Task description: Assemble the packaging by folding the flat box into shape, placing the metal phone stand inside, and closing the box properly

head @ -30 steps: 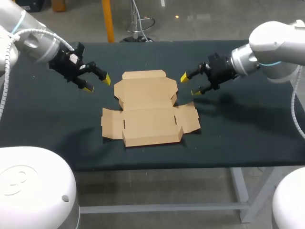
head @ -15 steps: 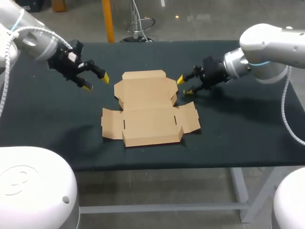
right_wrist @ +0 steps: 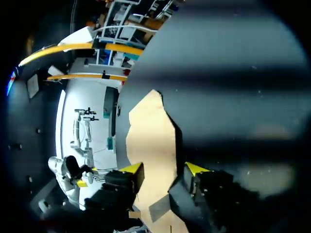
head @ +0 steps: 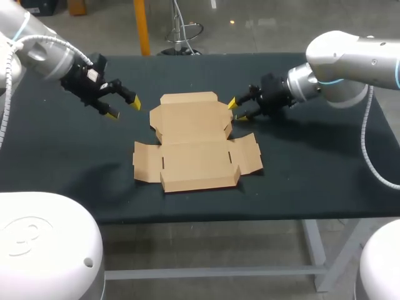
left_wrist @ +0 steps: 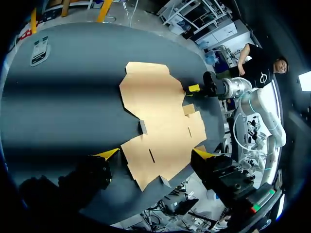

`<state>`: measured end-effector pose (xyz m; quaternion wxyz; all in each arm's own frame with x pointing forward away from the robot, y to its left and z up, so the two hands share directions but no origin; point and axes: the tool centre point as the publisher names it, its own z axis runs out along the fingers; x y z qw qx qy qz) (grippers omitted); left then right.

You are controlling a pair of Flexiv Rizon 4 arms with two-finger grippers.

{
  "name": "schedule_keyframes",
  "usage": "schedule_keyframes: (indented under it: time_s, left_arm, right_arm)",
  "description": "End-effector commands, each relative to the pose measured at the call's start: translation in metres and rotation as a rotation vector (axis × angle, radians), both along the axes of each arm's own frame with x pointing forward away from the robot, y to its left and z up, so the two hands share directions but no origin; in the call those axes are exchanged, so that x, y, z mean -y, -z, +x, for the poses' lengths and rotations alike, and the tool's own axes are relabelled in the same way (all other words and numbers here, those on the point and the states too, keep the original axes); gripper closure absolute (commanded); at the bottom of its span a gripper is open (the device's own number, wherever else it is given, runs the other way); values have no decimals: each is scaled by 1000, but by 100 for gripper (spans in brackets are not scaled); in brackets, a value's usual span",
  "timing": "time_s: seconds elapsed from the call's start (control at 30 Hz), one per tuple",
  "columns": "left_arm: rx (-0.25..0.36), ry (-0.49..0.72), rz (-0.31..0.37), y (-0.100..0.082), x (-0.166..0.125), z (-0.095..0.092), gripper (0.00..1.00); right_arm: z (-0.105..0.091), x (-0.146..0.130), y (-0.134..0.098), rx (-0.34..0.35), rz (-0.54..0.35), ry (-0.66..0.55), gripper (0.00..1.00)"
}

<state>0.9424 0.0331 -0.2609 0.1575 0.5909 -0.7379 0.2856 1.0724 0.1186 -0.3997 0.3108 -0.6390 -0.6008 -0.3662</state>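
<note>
The flat brown cardboard box (head: 194, 140) lies unfolded in the middle of the dark table, some small side flaps partly up. My left gripper (head: 124, 107) hovers off the box's far left corner, open and empty. In the left wrist view the box (left_wrist: 155, 107) lies ahead of that gripper (left_wrist: 155, 154), between its wide-spread fingers. My right gripper (head: 236, 109) is at the right edge of the box's far panel. In the right wrist view its gripper (right_wrist: 165, 170) straddles the box's edge (right_wrist: 153, 136), one tip over cardboard and one over the cloth, with a gap between them.
The dark table cloth (head: 75, 162) stretches bare on both sides of the box and toward the front edge. A small flat tag (left_wrist: 40, 48) lies near a far corner of the table, well away from the box.
My right gripper has moved left up to the box's right edge, and its fingers have drawn closer together. My left gripper has drifted slightly left and away from the box.
</note>
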Motion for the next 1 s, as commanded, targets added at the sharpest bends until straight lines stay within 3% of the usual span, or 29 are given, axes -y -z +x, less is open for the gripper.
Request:
schedule_keyframes:
  time_s: [0.03,0.33,0.73,0.8,0.93,1.0]
  left_arm:
    - [-3,1,0,1,-2,1,0]
    - [0,-1,0,1,-5,0,0]
    - [-7,11,0,3,-9,-3,0]
    - [-12,20,-1,4,-8,-3,0]
    - [-21,52,-18,8,-8,-3,0]
    - [-22,63,-25,10,-7,-3,0]
  right_arm:
    - [11,-5,11,-10,20,-16,50]
    - [16,-16,21,-9,46,-13,51]
    - [20,-33,23,67,100,-32,58]
    - [17,-35,23,98,119,-38,67]
    - [12,-35,15,155,137,-45,100]
    - [10,-34,10,176,135,-49,100]
